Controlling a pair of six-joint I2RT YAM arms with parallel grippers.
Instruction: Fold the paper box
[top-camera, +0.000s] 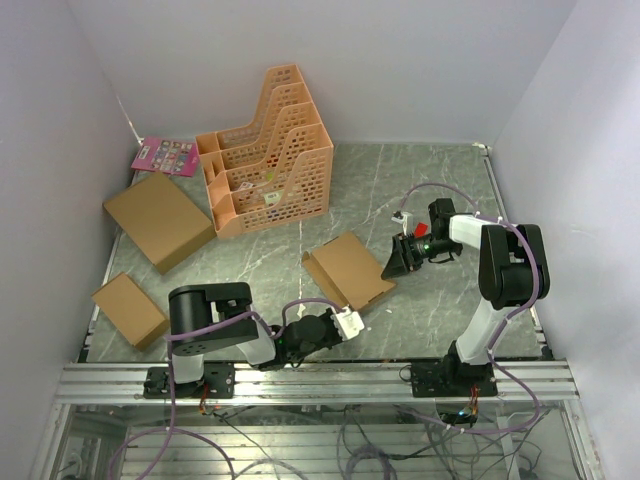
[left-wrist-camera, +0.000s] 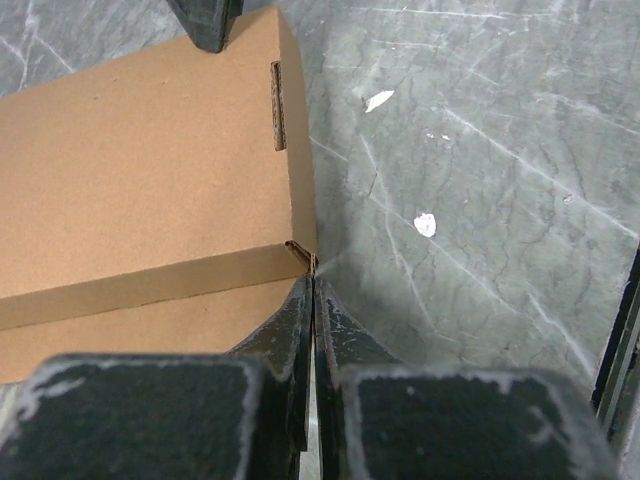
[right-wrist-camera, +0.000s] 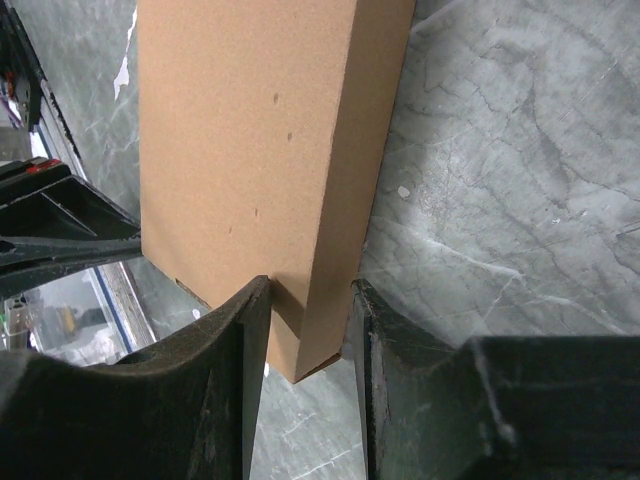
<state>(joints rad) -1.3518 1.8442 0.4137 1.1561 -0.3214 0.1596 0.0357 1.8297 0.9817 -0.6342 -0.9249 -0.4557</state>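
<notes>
The paper box (top-camera: 348, 270) lies not fully shut on the grey marble table, a plain brown carton. My right gripper (top-camera: 392, 262) holds its right corner. In the right wrist view the fingers (right-wrist-camera: 250, 330) straddle that corner of the box (right-wrist-camera: 240, 130), one on the top face and one against the side wall. My left gripper (top-camera: 345, 322) is at the box's near corner. In the left wrist view its jaws are pressed together, and the tips (left-wrist-camera: 314, 278) touch the corner of the box (left-wrist-camera: 140, 150), where a thin cardboard edge meets them.
An orange mesh file rack (top-camera: 268, 150) stands at the back. A larger flat cardboard box (top-camera: 158, 220) and a smaller one (top-camera: 128, 308) lie at the left, with a pink card (top-camera: 165, 155) behind them. White walls enclose the table on three sides.
</notes>
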